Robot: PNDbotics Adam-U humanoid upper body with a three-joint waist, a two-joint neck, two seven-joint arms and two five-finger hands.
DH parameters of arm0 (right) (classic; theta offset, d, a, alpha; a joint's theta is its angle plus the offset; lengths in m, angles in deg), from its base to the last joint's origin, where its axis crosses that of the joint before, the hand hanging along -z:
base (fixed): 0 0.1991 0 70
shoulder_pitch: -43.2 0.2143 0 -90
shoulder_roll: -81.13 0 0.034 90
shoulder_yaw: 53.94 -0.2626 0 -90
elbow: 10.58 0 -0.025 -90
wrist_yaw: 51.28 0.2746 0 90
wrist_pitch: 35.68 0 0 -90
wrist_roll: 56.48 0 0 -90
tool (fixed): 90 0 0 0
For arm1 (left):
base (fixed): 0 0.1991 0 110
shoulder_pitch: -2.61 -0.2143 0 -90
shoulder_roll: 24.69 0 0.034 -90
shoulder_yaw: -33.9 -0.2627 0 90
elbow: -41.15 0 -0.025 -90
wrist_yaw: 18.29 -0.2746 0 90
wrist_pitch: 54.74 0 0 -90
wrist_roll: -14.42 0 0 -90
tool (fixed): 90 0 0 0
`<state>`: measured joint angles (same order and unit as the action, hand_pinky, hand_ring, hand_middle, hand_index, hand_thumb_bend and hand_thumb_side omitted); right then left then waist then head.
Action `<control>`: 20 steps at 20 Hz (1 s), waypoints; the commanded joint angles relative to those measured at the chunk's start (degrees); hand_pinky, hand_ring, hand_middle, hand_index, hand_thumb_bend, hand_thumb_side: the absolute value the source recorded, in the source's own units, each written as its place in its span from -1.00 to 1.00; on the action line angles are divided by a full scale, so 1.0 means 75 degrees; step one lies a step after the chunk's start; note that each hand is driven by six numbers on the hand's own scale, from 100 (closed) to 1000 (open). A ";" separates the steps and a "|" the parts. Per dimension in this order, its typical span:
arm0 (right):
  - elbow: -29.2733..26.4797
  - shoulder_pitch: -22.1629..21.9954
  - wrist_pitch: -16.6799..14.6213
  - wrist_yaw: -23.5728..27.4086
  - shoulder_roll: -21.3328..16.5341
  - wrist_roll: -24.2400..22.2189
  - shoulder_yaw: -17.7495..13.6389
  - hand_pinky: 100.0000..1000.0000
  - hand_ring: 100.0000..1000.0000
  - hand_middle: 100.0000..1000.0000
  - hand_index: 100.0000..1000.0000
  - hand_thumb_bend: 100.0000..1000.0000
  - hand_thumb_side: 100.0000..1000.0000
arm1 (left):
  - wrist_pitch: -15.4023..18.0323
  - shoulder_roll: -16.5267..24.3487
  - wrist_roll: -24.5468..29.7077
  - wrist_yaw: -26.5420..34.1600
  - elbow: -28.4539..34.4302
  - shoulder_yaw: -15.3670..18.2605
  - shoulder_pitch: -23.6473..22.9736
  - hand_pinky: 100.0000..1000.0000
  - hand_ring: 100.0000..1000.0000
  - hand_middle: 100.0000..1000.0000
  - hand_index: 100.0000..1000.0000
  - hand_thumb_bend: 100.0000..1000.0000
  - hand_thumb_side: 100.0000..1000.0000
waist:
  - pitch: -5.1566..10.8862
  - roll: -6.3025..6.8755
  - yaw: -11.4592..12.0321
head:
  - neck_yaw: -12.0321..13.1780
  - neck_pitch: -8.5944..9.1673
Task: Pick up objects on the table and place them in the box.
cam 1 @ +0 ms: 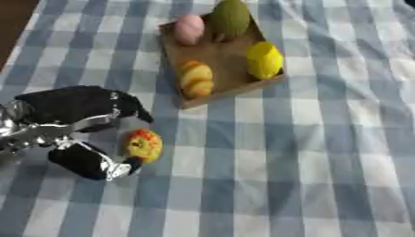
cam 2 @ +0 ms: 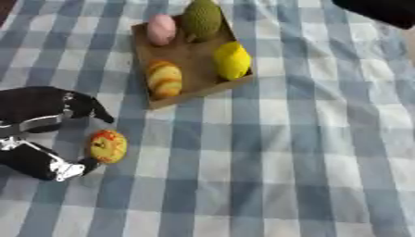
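A small yellow fruit with a red patch (cam 1: 143,145) lies on the checked cloth at the left. My left hand (cam 1: 73,109) comes in from the left edge. Its fingers (cam 1: 134,111) stretch above the fruit and its thumb (cam 1: 101,165) lies below it, tip close to the fruit's lower edge. The hand is open, with the fruit in the gap between thumb and fingers. The brown box (cam 1: 224,55) stands at the top centre. It holds a pink egg shape (cam 1: 190,28), a green fruit (cam 1: 231,18), a yellow lemon shape (cam 1: 264,60) and an orange striped piece (cam 1: 196,78).
A blue and white checked cloth (cam 1: 308,152) covers the table. A dark shape (cam 2: 381,11) shows in the upper right corner of the right eye view, perhaps part of my right arm. A dark strip of bare edge (cam 1: 12,23) runs along the upper left.
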<state>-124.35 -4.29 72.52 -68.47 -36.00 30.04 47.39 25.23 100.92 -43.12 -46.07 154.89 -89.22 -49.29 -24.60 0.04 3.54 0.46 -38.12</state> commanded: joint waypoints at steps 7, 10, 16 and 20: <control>-0.0109 0.0063 0.0017 0.0090 -0.0112 0.0066 -0.0077 0.29 0.33 0.50 0.59 -1.00 0.29 | -0.0134 0.0063 0.0303 -0.0511 0.0114 0.0007 0.0108 0.74 0.64 0.51 0.74 -0.70 -0.20 | 0.0125 0.0018 -0.0030 | 0.0029 0.0131; -0.0109 0.0063 0.0019 0.0104 -0.0104 0.0069 -0.0070 0.29 0.33 0.50 0.59 -1.00 0.30 | -0.0141 0.0047 0.0397 -0.0637 0.0114 -0.0003 0.0125 0.74 0.64 0.51 0.72 -0.79 -0.30 | 0.0120 0.0018 -0.0035 | 0.0035 0.0140; -0.0109 0.0047 0.0017 0.0128 -0.0091 0.0077 -0.0070 0.29 0.33 0.50 0.59 -1.00 0.31 | -0.0147 -0.0021 0.0523 -0.0791 0.0114 -0.0034 0.0173 0.73 0.63 0.50 0.67 -0.86 -0.37 | 0.0111 0.0014 -0.0051 | 0.0046 0.0155; -0.0109 0.0043 0.0007 0.0142 -0.0089 0.0081 -0.0064 0.29 0.33 0.50 0.59 -1.00 0.31 | -0.0171 -0.0075 0.0689 -0.0920 0.0114 -0.0097 0.0233 0.73 0.63 0.51 0.63 -0.88 -0.42 | 0.0105 0.0009 -0.0067 | 0.0060 0.0164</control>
<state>-124.35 -4.50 72.62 -67.74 -35.54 30.39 47.41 23.98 99.64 -38.44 -52.61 154.89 -90.20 -48.38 -25.01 0.07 3.11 0.72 -37.55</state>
